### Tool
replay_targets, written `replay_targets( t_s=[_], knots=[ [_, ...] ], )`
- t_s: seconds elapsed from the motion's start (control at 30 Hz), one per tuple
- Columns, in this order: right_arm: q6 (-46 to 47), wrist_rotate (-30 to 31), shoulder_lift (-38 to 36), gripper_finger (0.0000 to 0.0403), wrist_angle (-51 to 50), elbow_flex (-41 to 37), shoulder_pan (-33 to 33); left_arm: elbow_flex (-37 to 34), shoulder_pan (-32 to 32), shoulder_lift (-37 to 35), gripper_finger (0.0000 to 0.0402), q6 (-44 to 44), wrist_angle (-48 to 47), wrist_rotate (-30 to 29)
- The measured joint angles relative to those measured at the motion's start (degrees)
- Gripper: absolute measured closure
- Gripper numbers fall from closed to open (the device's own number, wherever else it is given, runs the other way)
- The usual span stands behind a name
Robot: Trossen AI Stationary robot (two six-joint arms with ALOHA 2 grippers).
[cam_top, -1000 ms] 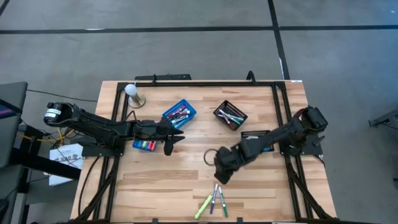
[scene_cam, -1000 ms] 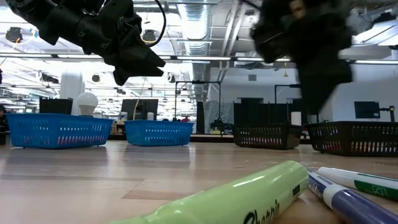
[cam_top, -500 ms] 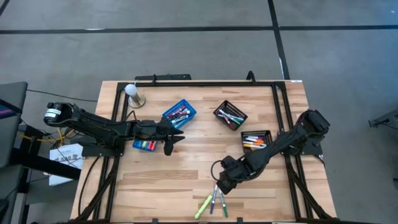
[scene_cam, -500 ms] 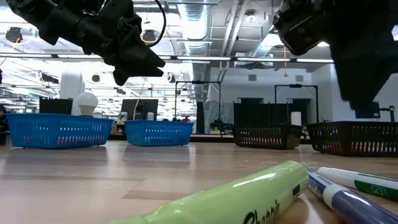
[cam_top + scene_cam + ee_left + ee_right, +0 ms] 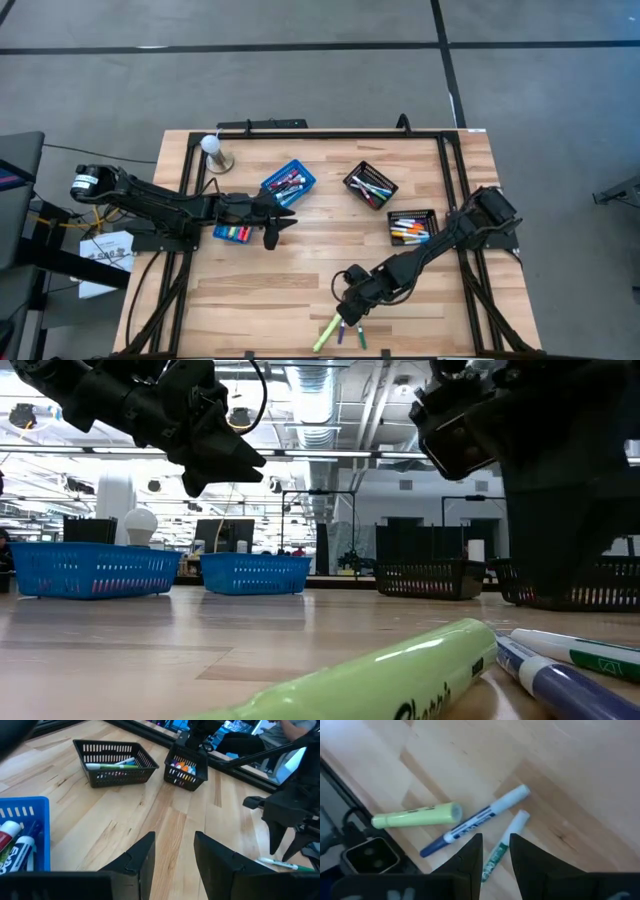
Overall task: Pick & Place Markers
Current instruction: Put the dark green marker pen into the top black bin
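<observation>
Here, we are watching the right pincer (image 5: 491, 851) hovering, slightly spread and holding nothing, over three loose markers (image 5: 485, 817) (yellow-green, blue, green) lying at the surface's (image 5: 300, 260) near edge. The left pincer (image 5: 172, 851) is waiting, spread, beside the blue baskets (image 5: 288, 183), well apart.
</observation>
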Motion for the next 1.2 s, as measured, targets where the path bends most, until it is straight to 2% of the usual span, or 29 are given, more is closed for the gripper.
replay_targets(
  t_s=[0.4,0.63,0.77,0.93,1.07,1.2],
  knots=[
    [1.9,-1.1,3.5,0.0315,-0.8,0.1,0.4,0.0,0.0,0.0,0.0270,0.0,-0.2,0.0],
    [-9.4,0.0,5.5,0.0333,-1.7,0.3,0.2,0.0,0.0,0.0,0.0270,0.0,-0.2,0.0],
    [-11.2,-0.7,5.8,0.0360,-2.5,0.3,-0.8,0.0,0.1,0.0,0.0270,0.0,-0.2,0.0],
    [-17.0,-1.0,3.3,0.0393,-3.1,0.1,-2.1,0.0,0.1,0.0,0.0270,0.0,-0.2,0.0],
    [-21.3,1.4,-0.3,0.0387,-5.8,-0.3,-4.1,0.0,0.1,0.0,0.0270,0.0,-0.2,0.0],
    [-25.3,2.7,-5.4,0.0389,-13.0,-0.1,-6.5,0.0,0.1,0.0,0.0270,0.0,-0.1,0.0]
  ],
)
